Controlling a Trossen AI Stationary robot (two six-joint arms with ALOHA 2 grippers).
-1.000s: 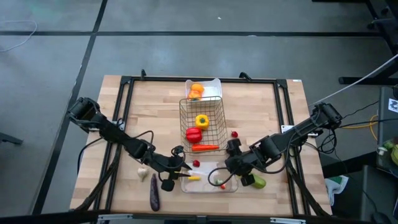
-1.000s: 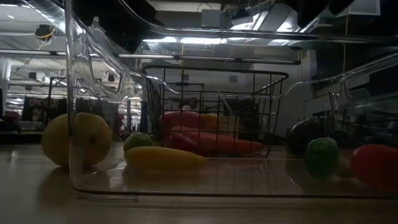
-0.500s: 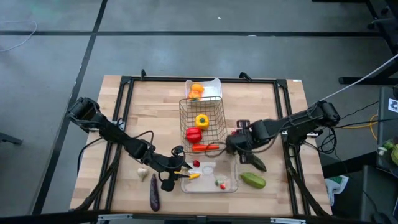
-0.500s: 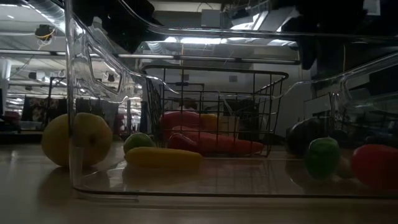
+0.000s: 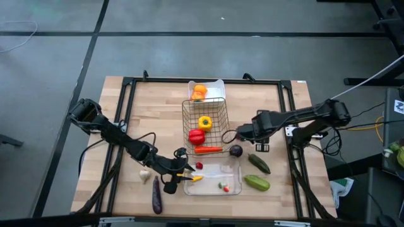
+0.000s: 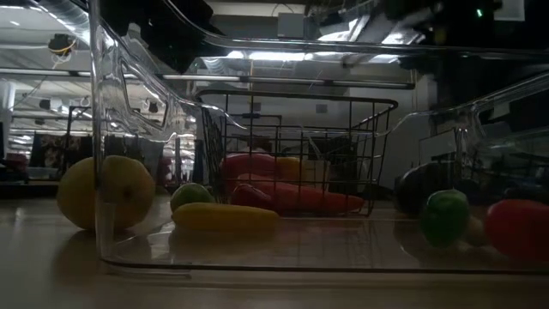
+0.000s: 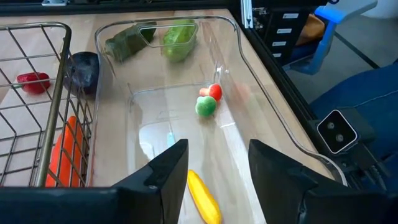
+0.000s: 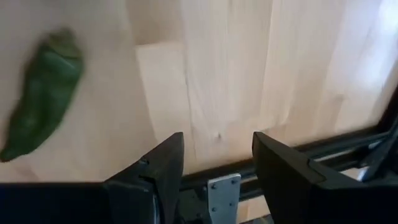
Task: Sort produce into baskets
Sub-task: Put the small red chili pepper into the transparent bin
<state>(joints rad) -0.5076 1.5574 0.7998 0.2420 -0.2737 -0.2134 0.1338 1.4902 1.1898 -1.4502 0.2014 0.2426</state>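
My left tool hung well above the near end of the clear plastic tray, fingers parted, nothing between them. A yellow chili-shaped piece lay on the tray floor just ahead of and below the tips; a small green and red pair lay farther in. My right tool hung over bare worktop beside the wire basket, fingers apart and empty; a dark green cucumber lay off to one side of it.

Sorted so far, as judged: peppers and carrot in the wire basket, orange pieces in the white tray. Loose on the worktop: purple eggplant, garlic, round dark eggplant, two green pieces.

Risks: left tool was above the thin tray wall; a sideways move lower down could drag or tip the tray and spill it. Right tool near the basket wires could snag. Round pieces may roll when nudged.
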